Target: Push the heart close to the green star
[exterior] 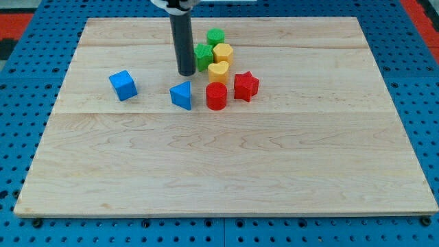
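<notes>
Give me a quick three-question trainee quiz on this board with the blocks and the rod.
1. True or false: my tip touches the blue cube.
2. Which block lies just to the view's right of my tip? A) red star B) green star C) blue triangle
3. Fill in: the yellow heart sits directly above the red ____ in the view.

Key:
1. False; the cube sits apart, toward the view's left.
2. B, the green star.
3. cylinder
</notes>
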